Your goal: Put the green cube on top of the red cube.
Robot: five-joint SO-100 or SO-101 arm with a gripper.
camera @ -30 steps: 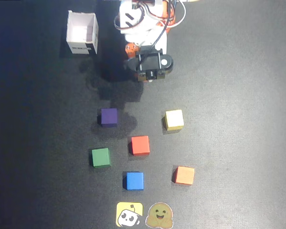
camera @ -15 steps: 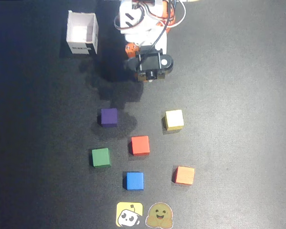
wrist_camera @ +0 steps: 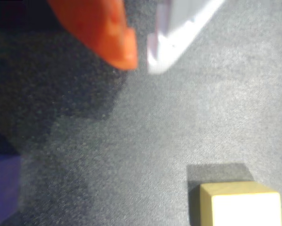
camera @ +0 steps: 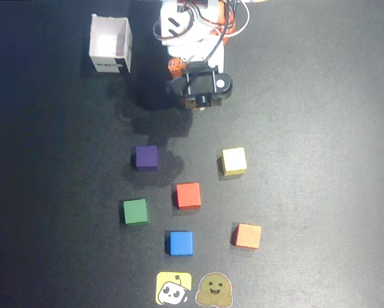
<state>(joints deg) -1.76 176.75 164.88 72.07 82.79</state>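
Hovering near the arm's base, the two-finger gripper (wrist_camera: pixel 140 63) has its orange and white fingertips almost together, grasping nothing.

In the overhead view the small matte dark-green cube (camera: pixel 135 212) lies well apart from the gripper, toward the lower left, past the purple cube (camera: pixel 146 157). The small bright red-orange cube (camera: pixel 188 195) rests near it, up to the right, apart. The reach should probably go down-left.

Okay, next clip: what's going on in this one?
Nothing is being handled yet. The claw hangs empty above the dark mat, its tips close together, with the purple cube and yellow cube just ahead of it. The green cube sits on the mat, apart from the red cube, not stacked.
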